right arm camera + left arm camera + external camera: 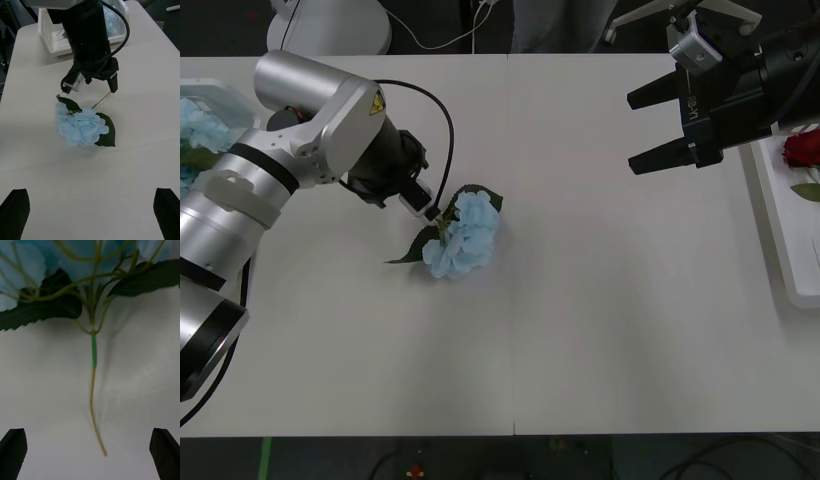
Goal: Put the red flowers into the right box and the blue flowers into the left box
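**Silver arms, black wrists, black fingers**

The left arm has round silver-grey shells, with black rings between the segments. Near the wrist there is a small yellow triangle warning sticker. The wrist part is black, and a black cable makes a loop from the shell to the left end effector, which carries a small silver block. The right end effector is black, with two pointed black fingers and a grey metal bracket on top.
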Controlling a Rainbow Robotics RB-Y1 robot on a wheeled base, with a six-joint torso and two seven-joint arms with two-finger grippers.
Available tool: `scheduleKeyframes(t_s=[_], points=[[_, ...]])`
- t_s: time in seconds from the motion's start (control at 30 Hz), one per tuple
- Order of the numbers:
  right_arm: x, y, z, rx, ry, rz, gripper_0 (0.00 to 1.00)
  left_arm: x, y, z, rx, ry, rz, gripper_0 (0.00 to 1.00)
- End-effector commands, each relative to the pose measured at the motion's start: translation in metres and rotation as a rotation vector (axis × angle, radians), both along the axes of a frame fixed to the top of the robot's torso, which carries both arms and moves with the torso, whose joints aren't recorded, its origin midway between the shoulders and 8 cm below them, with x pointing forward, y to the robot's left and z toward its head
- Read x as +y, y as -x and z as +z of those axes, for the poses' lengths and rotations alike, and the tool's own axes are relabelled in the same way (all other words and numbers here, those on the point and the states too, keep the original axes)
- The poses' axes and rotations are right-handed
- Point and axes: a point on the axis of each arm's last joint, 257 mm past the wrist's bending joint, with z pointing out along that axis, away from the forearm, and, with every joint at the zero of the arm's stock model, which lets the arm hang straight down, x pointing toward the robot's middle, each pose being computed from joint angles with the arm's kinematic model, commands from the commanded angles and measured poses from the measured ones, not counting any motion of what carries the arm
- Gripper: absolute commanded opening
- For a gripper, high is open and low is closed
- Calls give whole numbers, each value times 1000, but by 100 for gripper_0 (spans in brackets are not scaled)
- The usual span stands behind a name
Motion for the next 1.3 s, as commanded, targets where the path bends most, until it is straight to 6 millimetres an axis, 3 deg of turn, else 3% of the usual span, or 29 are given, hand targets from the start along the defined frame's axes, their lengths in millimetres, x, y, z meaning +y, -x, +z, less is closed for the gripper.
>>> scheduleKeyframes(t_s=[0.03,0.23,0.57,0.6,0.63,0.67,0.7,0.73,0.77,1.1,1.3], points=[[-12,0,3,-27,32,-11,96,-26,1,-5,28,23,69,95],[-12,0,3,-27,32,-11,96,-35,3,-31,60,62,111,94],[-12,0,3,-27,32,-11,99,-34,-1,-41,50,72,148,93],[-12,0,3,-27,32,-11,99,-33,-1,-40,50,71,148,88],[-12,0,3,-27,32,-11,99,-33,-1,-40,49,71,151,76],[-12,0,3,-27,32,-11,99,-31,-1,-42,53,68,156,52],[-12,0,3,-27,32,-11,99,-29,0,-43,56,66,161,38],[-12,0,3,-27,32,-11,99,-29,-1,-43,54,66,162,12],[-12,0,3,-27,32,-11,99,-29,-1,-43,54,68,165,0],[-12,0,3,-27,32,-11,99,-24,-11,-34,18,96,195,0],[-12,0,3,-27,32,-11,99,-17,-13,6,36,211,325,0]])
